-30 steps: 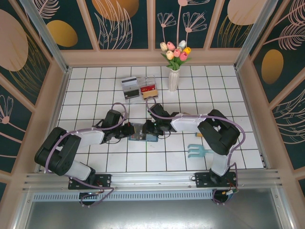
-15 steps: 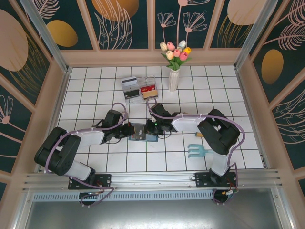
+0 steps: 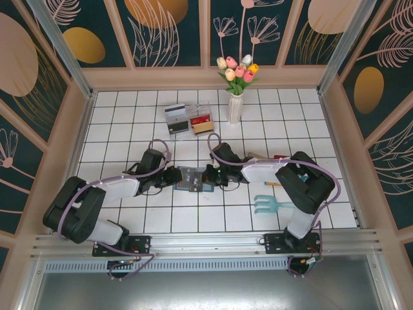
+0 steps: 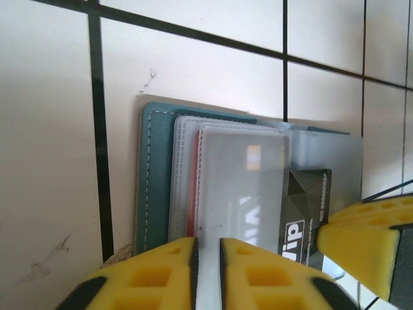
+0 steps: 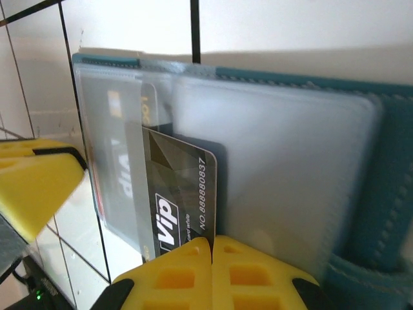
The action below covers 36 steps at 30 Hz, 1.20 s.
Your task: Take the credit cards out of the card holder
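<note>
Walled in by a tan rim (image 3: pixel 84 129) along the left, top and right of the top view. Plenty of bare tiled table (image 3: pixel 122 106) at upper left and along the bottom row of tiles. Less room at upper centre, taken up by a clear tray (image 3: pixel 189 121) and, just right of it, a white vase of tulips (image 3: pixel 235 106). At lower right, a light-blue hand rake (image 3: pixel 271 205), well apart from the work.

In the tray's left compartment, a grey-and-black striped card (image 3: pixel 174 117). In its right compartment, a red card (image 3: pixel 201 119) with a tan card (image 3: pixel 204 127) just below.

At frame centre, the card holder (image 3: pixel 192 179), lying open and flat between the two claws. From the left wrist: teal cover at the left, frosted sleeves stacked over it, a red strip (image 4: pixel 191 200) showing under them. Sticking partway out of a slot, a black VIP card (image 5: pixel 184 194).

Left gripper (image 4: pixel 208 248): parted by a narrow slit, a sleeve edge running into the gap, nothing visibly squeezed. Right gripper (image 5: pixel 211 248): pressed fully together, pinching the lower edge of the black VIP card.
</note>
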Motion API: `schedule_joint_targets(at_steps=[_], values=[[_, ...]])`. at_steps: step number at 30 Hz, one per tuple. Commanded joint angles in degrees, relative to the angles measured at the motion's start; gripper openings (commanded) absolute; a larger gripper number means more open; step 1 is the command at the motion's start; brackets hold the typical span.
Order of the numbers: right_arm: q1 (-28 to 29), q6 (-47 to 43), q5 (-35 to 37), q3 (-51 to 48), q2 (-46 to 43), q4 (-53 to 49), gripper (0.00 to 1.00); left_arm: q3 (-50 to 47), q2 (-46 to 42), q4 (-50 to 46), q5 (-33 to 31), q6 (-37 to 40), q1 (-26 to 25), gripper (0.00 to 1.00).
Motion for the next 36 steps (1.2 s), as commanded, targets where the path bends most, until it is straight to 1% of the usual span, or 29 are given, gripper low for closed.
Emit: schedule_joint_targets(at_steps=[1,2,7,8,9,12,15,16,19,23,25,28,30,31,32,33,36], values=[[-0.99,-1.14,-1.49,-2.84,-4.74,3.21,0.0,0.72,-3.63,-2.14,-1.27,-0.38,-0.2,0.34],[-1.26,-1.41,-1.75,-3.5,-5.94,3.98,0.0,1.01,-4.63,-2.4,-1.6,-0.63,-0.2,0.4],[-2.96,-1.59,-4.0,-7.24,-11.98,9.68,0.0,1.65,-8.65,-1.76,-1.51,-2.5,-0.11,0.58],[-3.32,-1.43,-4.57,-8.0,-13.13,11.22,0.0,1.52,-9.52,-1.2,-1.12,-3.08,-0.11,0.63],[-3.67,-1.21,-4.95,-8.66,-14.27,12.63,0.0,1.32,-10.36,-0.38,-0.45,-3.48,-0.11,0.7],[-4.38,-0.62,-5.07,-10.54,-17.51,16.33,0.0,-0.36,-13.56,3.7,2.88,-3.93,-0.12,0.86],[-5.06,0.94,-6.44,-12.61,-20.19,21.88,0.0,-1.87,-16.62,7.31,5.69,-4.82,-0.11,0.98],[-5.14,1.56,-6.71,-13.05,-20.92,23.6,0.0,-2.18,-17.26,8.39,6.91,-5.18,-0.12,0.99],[-5.6,3.77,-7.53,-13.95,-22.37,30.02,0.0,-3.04,-18.14,12.67,10.96,-7.9,-0.11,0.98],[-5.76,8.31,-8.69,-14.34,-21.87,38.92,0.0,-4.59,-16.82,22.95,16.49,-16.11,-0.12,0.98],[-5.77,10.67,-8.8,-14.83,-21.24,43.06,0.0,-5.11,-16.34,27.26,17.96,-19.45,-0.11,0.98],[-5.82,13.69,-9.02,-15.23,-20.02,48.22,0.0,-5.64,-16.55,31.52,18.99,-22.31,-0.12,0.93],[-5.82,15.08,-9.69,-15.23,-19.23,50.55,0.0,-5.52,-16.56,32.02,18.61,-23.89,-0.13,0.85],[-5.78,15.69,-9.96,-15.23,-18.86,51.42,0.0,-5.47,-16.4,32.31,18.34,-24.84,-0.1,0.83],[-5.78,16.23,-10.27,-15.27,-18.61,52.3,0.0,-5.51,-16.02,33.29,17.87,-26.64,-0.11,0.79],[-5.77,16.7,-10.41,-15.28,-18.34,52.96,0.0,-5.79,-15.59,35.13,17.45,-28.67,-0.13,0.72],[-5.78,17.89,-10.38,-15.84,-17.63,55.24,0.0,-6.41,-14.63,40.17,16.82,-32.53,-0.19,0.59]])
